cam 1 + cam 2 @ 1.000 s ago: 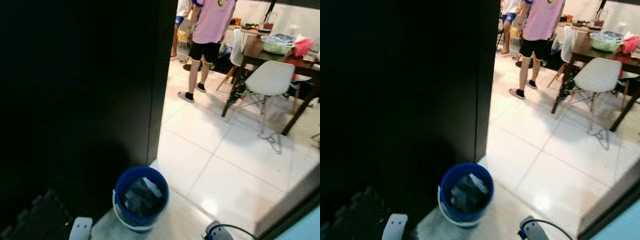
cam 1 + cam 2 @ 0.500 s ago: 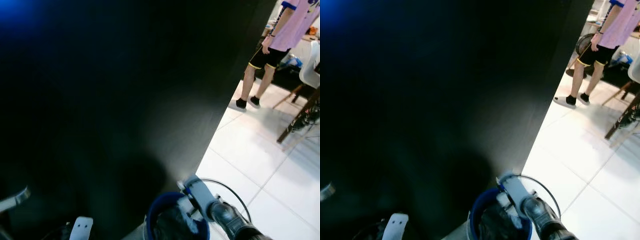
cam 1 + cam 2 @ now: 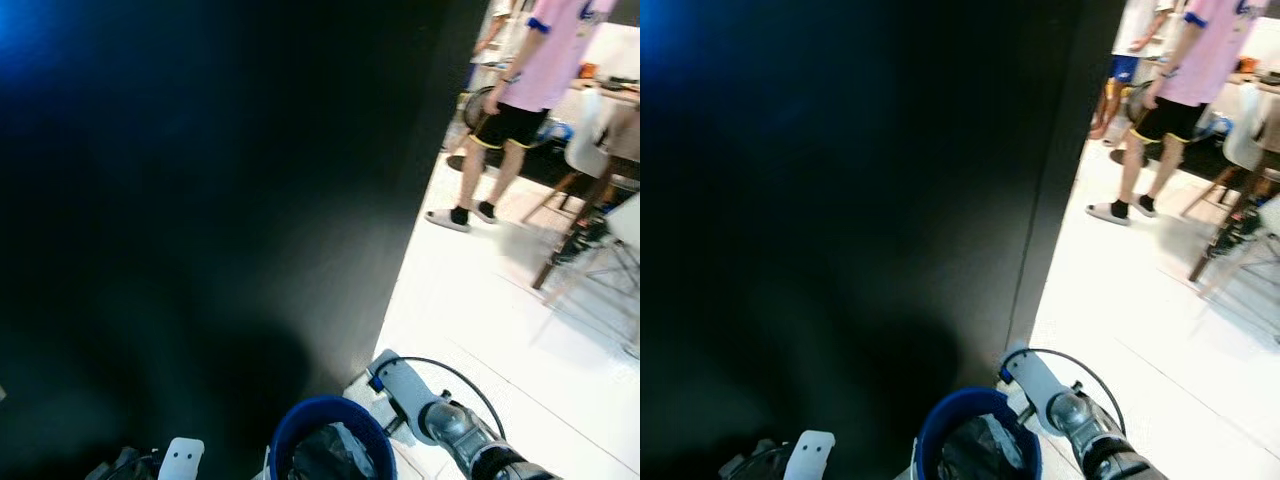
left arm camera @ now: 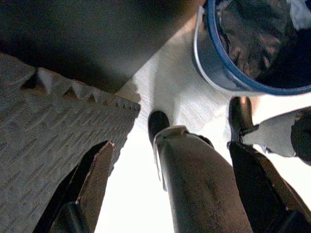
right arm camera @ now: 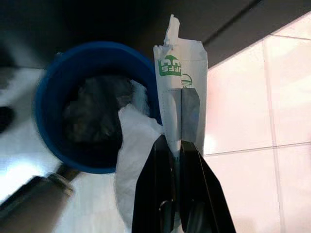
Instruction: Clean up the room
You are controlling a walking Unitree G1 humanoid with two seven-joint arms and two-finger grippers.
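Left hand (image 4: 170, 194): black fingers (image 4: 92, 184) spread apart, nothing between them. It hangs low over the pale floor (image 4: 160, 82), pointing down past the robot's own leg (image 4: 204, 189). A grey foam mat (image 4: 48, 131) with a toothed edge lies on one side of it; the blue bucket (image 4: 218, 73) stands on the other, near but not touching.

Head views, far left to centre: a large dark wall panel (image 3: 200, 200) takes up most of the frame. At its foot, lower edge of frame, a white part of the left arm (image 3: 180, 462), then the blue bucket (image 3: 325, 440) just beside the panel's corner, with a black bag lining and some white waste inside.

Right hand (image 5: 174, 145): fingers pressed together, clamped on a white paper wrapper (image 5: 182, 102) with green print and a torn top. A crumpled white tissue (image 5: 133, 145) hangs beside the fingers; cannot tell whether it is gripped too. Wrapper is held above the bucket's rim (image 5: 53, 77), at its edge rather than over the middle. In the head views the right arm (image 3: 1070, 410) reaches in just right of the bucket.

Right of that: glossy white tiled floor (image 3: 480, 330). Further back, a person in a pink shirt and black shorts (image 3: 520, 90) stands facing away, a second person (image 3: 1135, 40) beyond, and a white chair (image 3: 590, 140) at a dark tabletop (image 3: 625, 135), blurred.
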